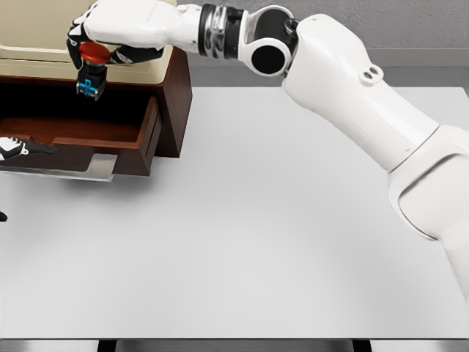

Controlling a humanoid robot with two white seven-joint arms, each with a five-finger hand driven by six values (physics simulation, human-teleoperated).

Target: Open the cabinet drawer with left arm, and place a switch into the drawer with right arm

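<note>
White surface (256, 242) fills most of the view. Brown cabinet (174, 88) with a cream top sits at the upper left corner of it. Its drawer (110, 143) is pulled out, open toward the front, dark inside, with a grey handle plate along its lower front edge.

Right arm (352, 103) comes in from the right edge and reaches across to the upper left, over the cabinet. Right hand (121, 29) hangs above the open drawer, black fingers (139, 53) curled tight around the switch (91, 66), gripping it at its red cap. Switch hangs upright from the hand: red button on top, black body with blue marks pointing down. It is in the air above the drawer's inside, not touching the drawer floor.

Left hand (18, 149) shows only at the left edge, a few black-and-white fingertips level with the drawer front by the handle plate. Too little visible to tell whether it is gripping or loose.
</note>
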